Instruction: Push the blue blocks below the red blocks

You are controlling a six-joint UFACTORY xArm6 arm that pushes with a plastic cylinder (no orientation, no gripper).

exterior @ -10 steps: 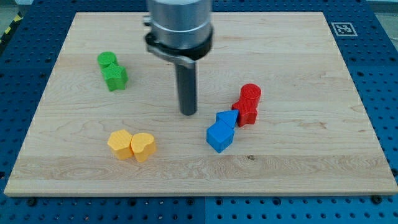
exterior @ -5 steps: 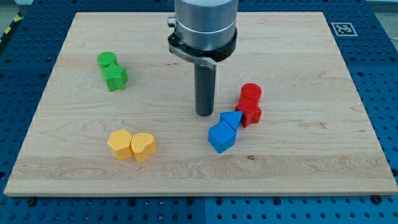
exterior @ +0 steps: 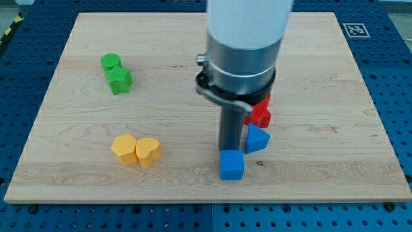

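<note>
**Q:** Where are the blue blocks and the red ones?

**A:** A blue cube [exterior: 232, 165] sits near the view's bottom of the wooden desk [exterior: 322, 161]. A blue wedge-shaped block [exterior: 257, 138] lies just up and to the view's right of it. Directly above the wedge is a red block [exterior: 261, 115], partly hidden by the arm, so its shape is unclear. Any second red block is hidden.

**Q:** And the rod?

**A:** My tip [exterior: 229, 151] stands right at the top edge of the blue cube, with the blue wedge just beside it on the view's right. There is no pincer on this arm, so no open or closed state can be told.

**Q:** Anything else? Any writing?

**A:** Two green blocks [exterior: 116, 73] touch at the view's upper left. Two yellow blocks [exterior: 136, 150] touch at the lower left. A black-and-white square marker [exterior: 355, 29] sits just off the desk's upper right corner; no readable words.
</note>
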